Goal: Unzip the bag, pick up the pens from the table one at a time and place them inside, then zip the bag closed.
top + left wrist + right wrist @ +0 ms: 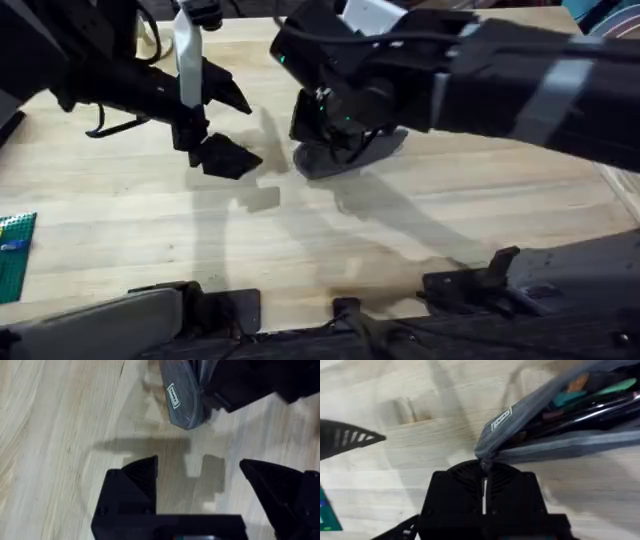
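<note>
The grey bag [350, 155] lies on the table [120, 210] just right of centre. Its zipper stands open in the right wrist view, with dark pens [600, 407] and teal and orange things inside. My right gripper [325, 140] comes down onto the bag's left end. There its fingers [484, 467] are shut on the zipper pull beside a white label [502, 419]. My left gripper [245, 128] hovers open a little left of the bag, nothing between its fingers [199, 467]. The bag's labelled end [180, 400] lies just beyond them.
A green studded baseplate [15, 255] lies at the table's left edge. The right arm [520, 75] crosses the upper right of the table. Bare wood spreads in front of the bag towards the arm bases.
</note>
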